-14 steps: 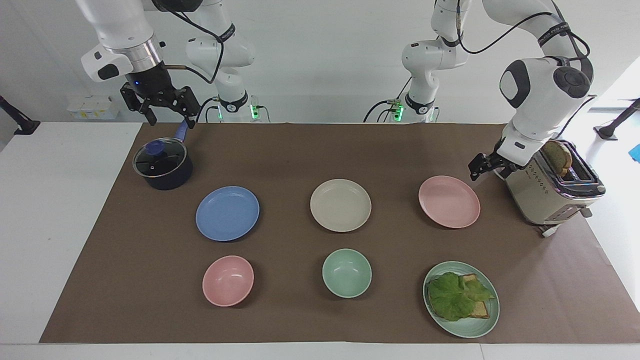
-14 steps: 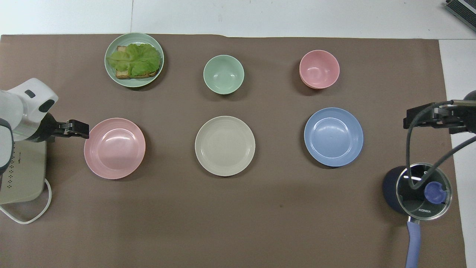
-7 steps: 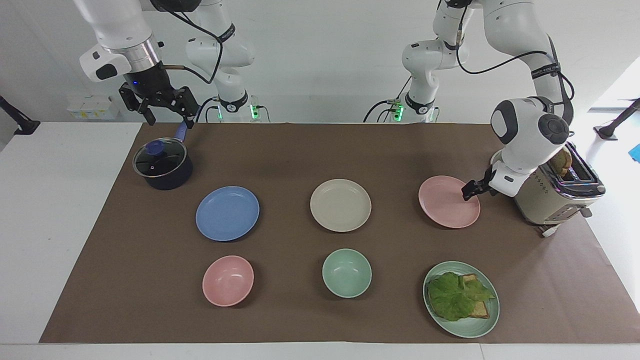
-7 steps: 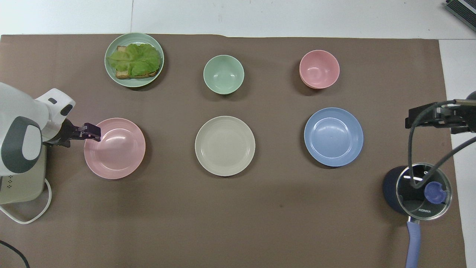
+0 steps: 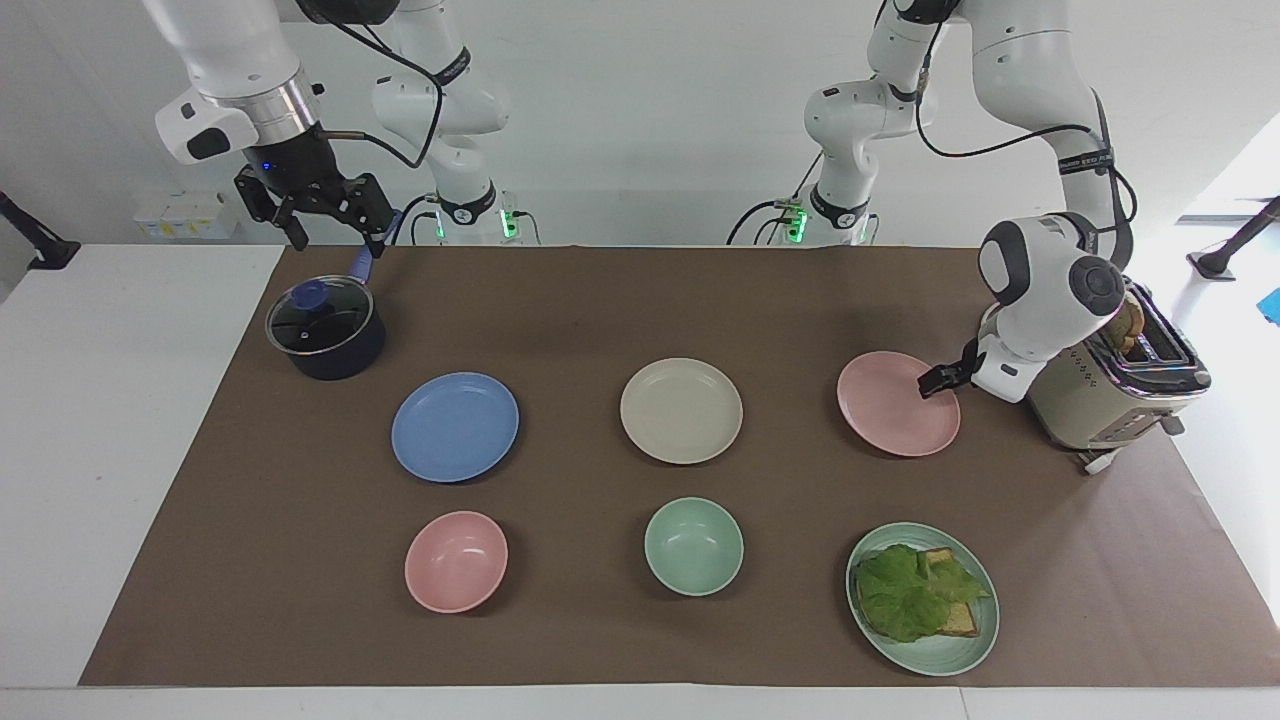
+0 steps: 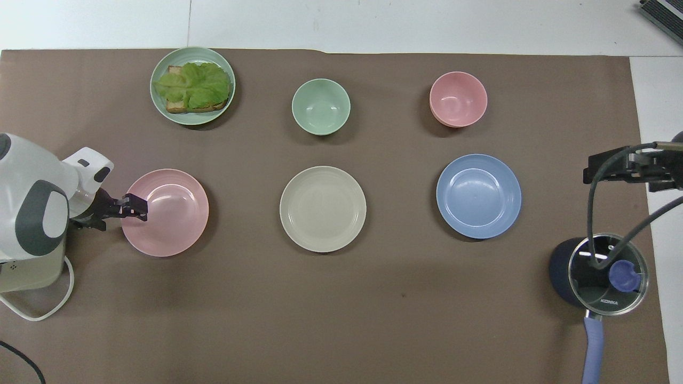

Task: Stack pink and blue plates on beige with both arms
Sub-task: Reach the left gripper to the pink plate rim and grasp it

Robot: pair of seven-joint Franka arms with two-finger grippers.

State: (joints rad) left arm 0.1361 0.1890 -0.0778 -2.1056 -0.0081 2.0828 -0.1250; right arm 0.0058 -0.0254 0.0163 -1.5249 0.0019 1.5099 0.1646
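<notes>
The left hand (image 5: 938, 379) has come down from beside the toaster (image 5: 1100, 395) and slid in over the rim of the pink plate (image 5: 897, 403), at the edge nearest the toaster. A second ago it was up by the toaster's side and not over the plate at all. That looks like the start of the job: this hand seems to be getting ready to take the pink plate by its rim.

The left hand's two fingers look apart, and nothing is held between them. It sits right at the plate's rim, but I cannot tell if it is touching yet. The pink plate lies flat on the tabletop (image 5: 560, 310).

The right hand (image 5: 335, 225) has hardly moved. It waits up in the air beyond the dark pot (image 5: 325, 330), on the side away from its handle, well away from the pink plate. Its fingers are spread apart and it holds nothing.

The beige plate (image 5: 681, 410) is the next one along the row from the pink plate, going toward the right arm's end. The blue plate (image 5: 455, 426) is one more along, so the beige plate lies between the two. Nothing is stacked on the beige plate yet, so both moves are left to do.

Farther from the robots than the pink plate is a green plate (image 5: 945, 655) with lettuce and bread. A green bowl (image 5: 694, 546) and a pink bowl (image 5: 456, 561) are in that same row.
</notes>
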